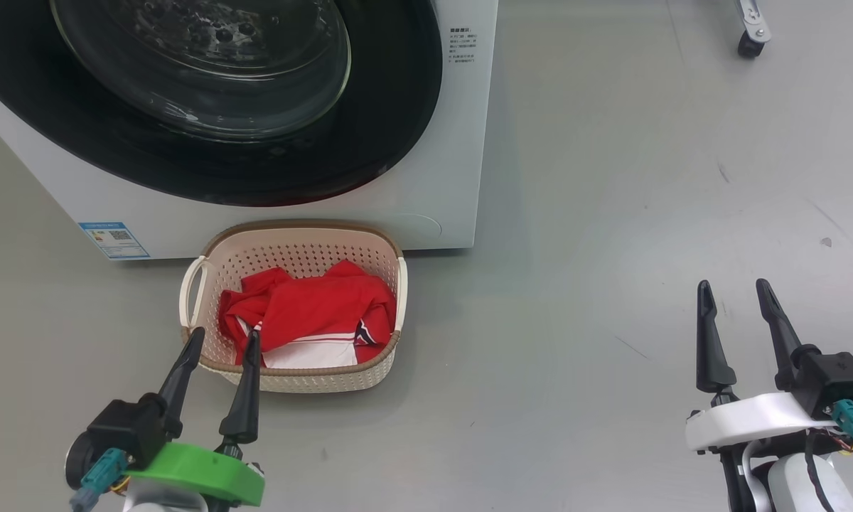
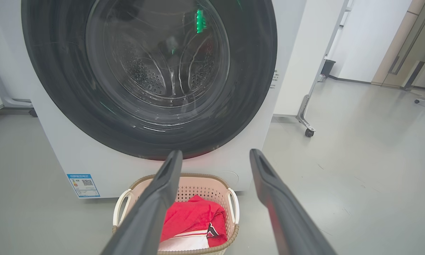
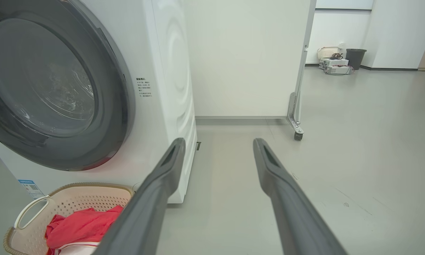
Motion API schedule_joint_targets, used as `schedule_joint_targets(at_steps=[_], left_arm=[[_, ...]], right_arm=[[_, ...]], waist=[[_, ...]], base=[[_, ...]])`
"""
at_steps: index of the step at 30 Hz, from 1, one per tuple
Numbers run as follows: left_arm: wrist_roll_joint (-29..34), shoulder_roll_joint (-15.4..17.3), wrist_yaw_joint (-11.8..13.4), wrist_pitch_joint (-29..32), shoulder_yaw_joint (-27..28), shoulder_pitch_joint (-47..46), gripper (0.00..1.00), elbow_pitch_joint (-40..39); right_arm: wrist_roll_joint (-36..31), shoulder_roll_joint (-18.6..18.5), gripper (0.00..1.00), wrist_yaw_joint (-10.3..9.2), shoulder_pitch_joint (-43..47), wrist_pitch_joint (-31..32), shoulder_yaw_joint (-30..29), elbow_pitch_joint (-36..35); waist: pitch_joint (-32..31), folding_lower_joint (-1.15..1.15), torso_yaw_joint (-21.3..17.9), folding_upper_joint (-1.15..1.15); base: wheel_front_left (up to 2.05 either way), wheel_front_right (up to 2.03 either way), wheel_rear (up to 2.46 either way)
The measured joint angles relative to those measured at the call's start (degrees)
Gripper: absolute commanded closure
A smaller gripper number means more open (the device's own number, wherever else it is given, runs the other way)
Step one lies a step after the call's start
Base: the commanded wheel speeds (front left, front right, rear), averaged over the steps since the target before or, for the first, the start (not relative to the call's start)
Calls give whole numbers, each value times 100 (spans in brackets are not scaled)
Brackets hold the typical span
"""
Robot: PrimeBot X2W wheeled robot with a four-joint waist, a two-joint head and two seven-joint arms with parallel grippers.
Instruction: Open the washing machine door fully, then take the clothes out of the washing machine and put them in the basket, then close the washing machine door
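The glossy black washing machine door [image 1: 206, 92] lies flush against the white washing machine [image 1: 462, 142], and its glass window [image 2: 156, 60] shows the steel drum behind it. Red clothes [image 1: 313, 313] with white panels lie in the cream basket [image 1: 291, 238] on the floor in front of the machine. My left gripper [image 1: 225, 338] stands open at the basket's near left rim, nothing between its fingers. My right gripper [image 1: 736, 290] is open over bare floor, far right of the basket. Both the basket [image 3: 32, 212] and the clothes [image 3: 78, 223] sit at the lower left of the right wrist view.
A blue label sticker [image 1: 114, 240] marks the washer's lower left front. A white partition on a caster wheel [image 2: 308, 131] stands right of the machine. The grey floor [image 1: 647, 178] stretches open to the right. A bin and boxes [image 3: 340, 60] sit far off by the wall.
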Motion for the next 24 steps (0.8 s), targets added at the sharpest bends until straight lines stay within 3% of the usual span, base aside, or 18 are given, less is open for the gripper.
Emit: schedule_joint_targets(at_steps=[24], left_arm=[[-32,5,0,0,26,0,0,25]], right_arm=[[-32,71,0,49,2,0,-38,1]], waist=[[-55,0,-6,0]], base=[[0,0,0]])
